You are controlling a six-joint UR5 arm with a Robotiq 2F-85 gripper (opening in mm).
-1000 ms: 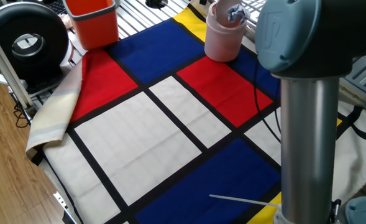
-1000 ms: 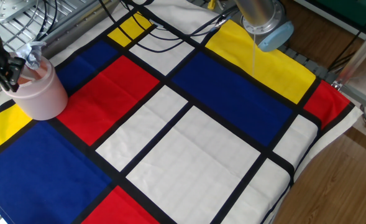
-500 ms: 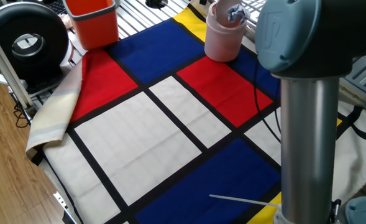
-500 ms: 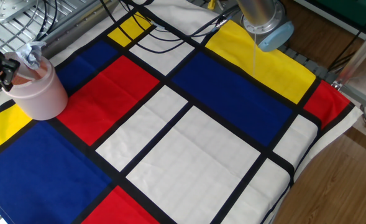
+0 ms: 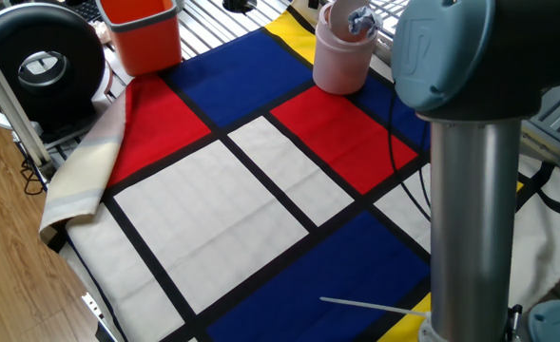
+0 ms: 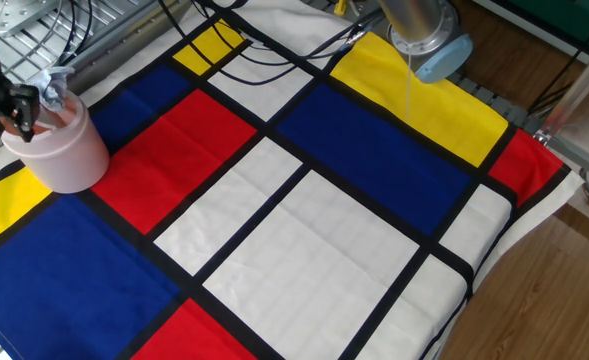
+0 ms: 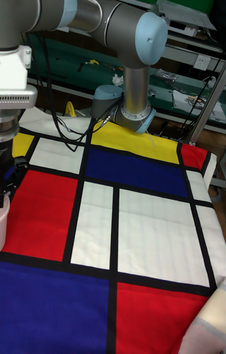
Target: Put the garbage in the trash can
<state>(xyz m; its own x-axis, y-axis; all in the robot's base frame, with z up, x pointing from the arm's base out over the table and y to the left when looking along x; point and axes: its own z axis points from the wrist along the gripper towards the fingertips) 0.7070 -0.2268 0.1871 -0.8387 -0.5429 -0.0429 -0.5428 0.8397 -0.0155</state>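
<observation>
Claw fingers spread, holding nothing, just over the pink trash can's rim; crumpled garbage rests inside.

I see the trash can, a pale pink cylinder, standing upright directly under my gripper, on the cloth's red and blue panels. The garbage, a crumpled white-grey paper wad, sits in its open top, poking above the rim just beside my fingertips.
</observation>
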